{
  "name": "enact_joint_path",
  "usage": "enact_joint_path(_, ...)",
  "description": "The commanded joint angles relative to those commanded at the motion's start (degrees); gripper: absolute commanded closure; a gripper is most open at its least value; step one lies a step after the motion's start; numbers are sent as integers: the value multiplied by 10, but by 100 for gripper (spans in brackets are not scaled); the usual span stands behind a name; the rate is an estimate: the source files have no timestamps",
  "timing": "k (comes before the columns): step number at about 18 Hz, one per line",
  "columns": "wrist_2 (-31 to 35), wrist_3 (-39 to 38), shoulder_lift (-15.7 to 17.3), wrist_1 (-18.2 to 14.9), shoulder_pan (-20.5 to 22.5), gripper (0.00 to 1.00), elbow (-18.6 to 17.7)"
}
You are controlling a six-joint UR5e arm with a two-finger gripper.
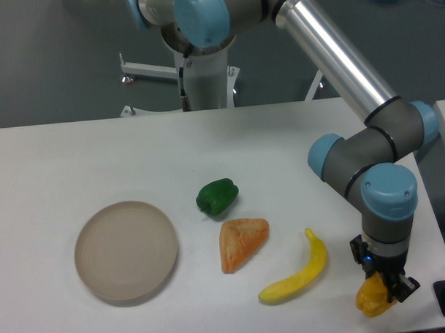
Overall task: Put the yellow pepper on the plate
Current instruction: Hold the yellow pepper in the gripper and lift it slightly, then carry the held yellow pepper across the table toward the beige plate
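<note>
Down in the lower right of the frame the arm's end effector (387,288) points down at a slight tilt and is closed around the yellow pepper (371,298), which sits between its dark fingers right at the near edge of the white worktop (76,164). I cannot tell whether the pepper is lifted or resting on the surface. The plate (126,251) lies far off at the lower left, bare. Between them, from left to right, are a green pepper (217,197), an orange wedge-shaped toy (242,242) just below it, and a curved yellow banana (298,273) near the pepper.
</note>
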Motion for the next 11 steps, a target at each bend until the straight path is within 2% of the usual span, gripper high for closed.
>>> enact_joint_path(7, 5, -5, 11, -2, -9, 57, -9)
enact_joint_path(11, -1, -53, 66, -6, -16, 57, -78)
